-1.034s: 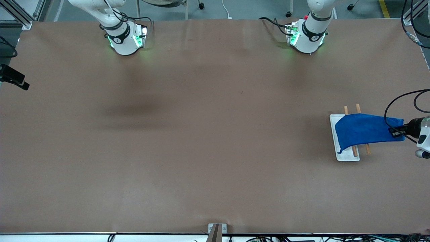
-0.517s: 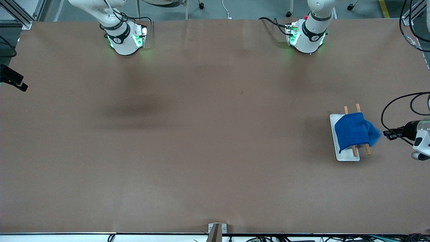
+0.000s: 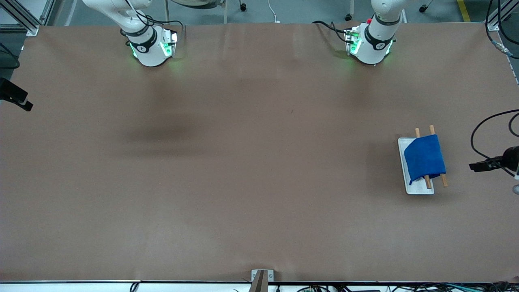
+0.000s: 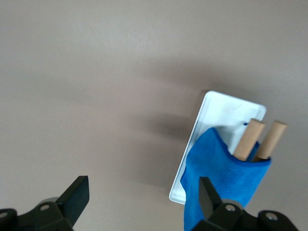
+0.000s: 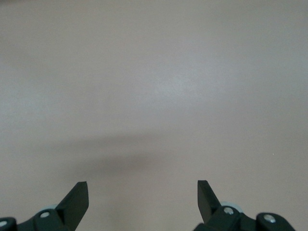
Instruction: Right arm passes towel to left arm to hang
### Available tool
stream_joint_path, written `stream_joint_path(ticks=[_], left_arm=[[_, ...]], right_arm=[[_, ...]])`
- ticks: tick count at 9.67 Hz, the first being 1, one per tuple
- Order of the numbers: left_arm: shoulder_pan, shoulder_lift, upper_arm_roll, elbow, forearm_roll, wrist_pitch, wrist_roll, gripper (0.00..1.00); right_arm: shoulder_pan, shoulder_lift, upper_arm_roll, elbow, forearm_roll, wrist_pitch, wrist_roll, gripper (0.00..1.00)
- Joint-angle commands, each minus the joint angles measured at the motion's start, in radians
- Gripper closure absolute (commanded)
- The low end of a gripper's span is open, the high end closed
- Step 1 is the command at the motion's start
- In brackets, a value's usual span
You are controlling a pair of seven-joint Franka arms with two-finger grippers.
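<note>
One towel (image 3: pixel 424 159), newly released, on rods (image 3: pixel 430 130)

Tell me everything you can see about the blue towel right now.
The towel is bright royal blue, soft and fuzzy. It hangs draped over two wooden rods above a white tray, toward the left arm's end of the table, one corner drooping onto the tray. Nothing grips it; the left end effector is open beside it.

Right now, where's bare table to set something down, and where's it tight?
Bare: the brown table from the arm bases down to the front edge, and all of the right arm's end. Crowded: only the left arm's end, where the towel drapes over two wooden rods on the white tray, with the left gripper, open, beside it. The right gripper is open over bare table.
</note>
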Motion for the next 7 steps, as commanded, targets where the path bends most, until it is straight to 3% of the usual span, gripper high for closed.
stream_joint_path(ticks=[1, 4, 6, 7], left_arm=[[0.006, -0.050, -0.081, 0.037, -0.023, -0.115, 0.007, 0.00], [0.004, -0.188, -0.158, 0.045, -0.032, -0.162, 0.007, 0.00], [0.006, -0.266, -0.222, 0.045, -0.034, -0.209, 0.008, 0.00], [0.006, -0.298, -0.241, 0.045, -0.038, -0.229, 0.005, 0.00]], right_arm=[[-0.014, 0.010, 0.010, -0.011, 0.014, 0.045, -0.003, 0.00], [-0.012, 0.037, 0.023, -0.016, 0.014, 0.068, -0.001, 0.00], [-0.053, 0.037, 0.088, -0.016, 0.012, 0.075, -0.001, 0.00], [-0.067, 0.037, 0.091, -0.016, 0.012, 0.072, -0.001, 0.00]])
